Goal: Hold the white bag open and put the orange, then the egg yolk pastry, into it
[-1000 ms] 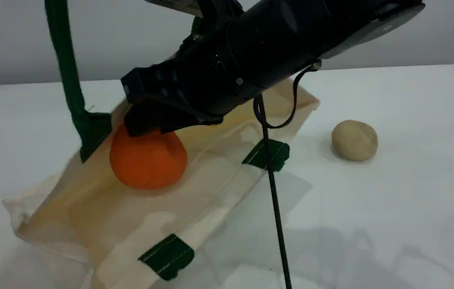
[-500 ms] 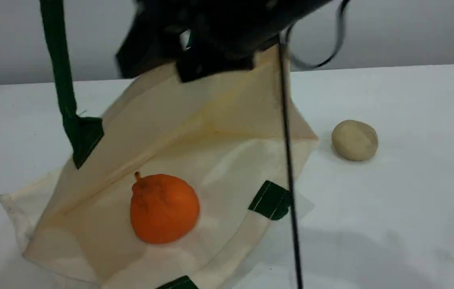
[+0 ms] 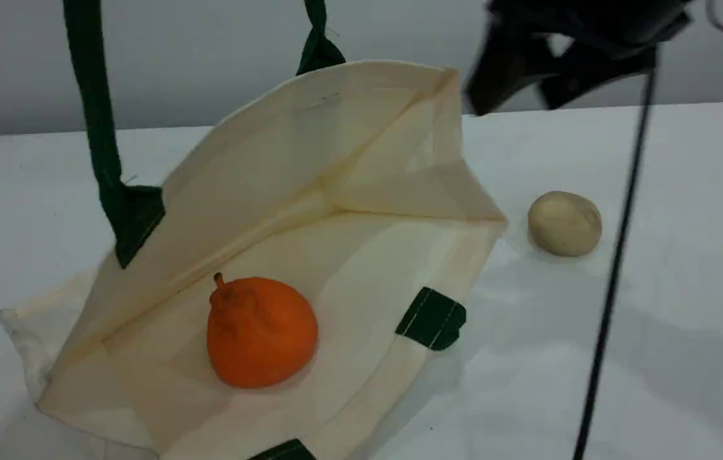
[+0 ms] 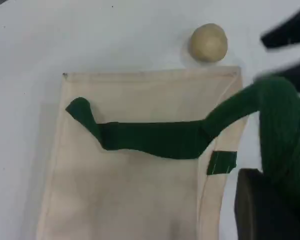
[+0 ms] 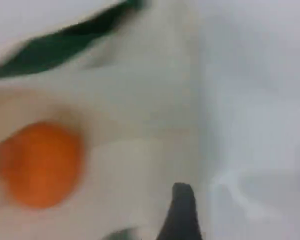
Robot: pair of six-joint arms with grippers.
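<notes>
The white bag [image 3: 348, 160] lies on its side on the table with its mouth held wide. Its green handle [image 3: 96, 128] is pulled taut up past the top edge. In the left wrist view my left gripper [image 4: 275, 185] is shut on that handle [image 4: 155, 137], above the bag [image 4: 130, 195]. The orange [image 3: 262, 332] rests inside the bag on its lower wall, stem up. The egg yolk pastry [image 3: 564, 223] sits on the table just right of the bag. My right gripper [image 3: 514, 99] hangs open and blurred above the pastry, holding nothing. The blurred right wrist view shows the orange [image 5: 40, 165] and one fingertip [image 5: 182, 210].
A black cable [image 3: 614, 268] hangs from the right arm down across the table, right of the pastry. The white table [image 3: 687, 191] stretches out bare to the right and front. A green patch [image 3: 431, 317] marks the bag's lower rim.
My right gripper opened and let go of the orange, which settled lower inside the bag. The gripper then rose and swung right, out of the bag. The bag's lower wall sagged.
</notes>
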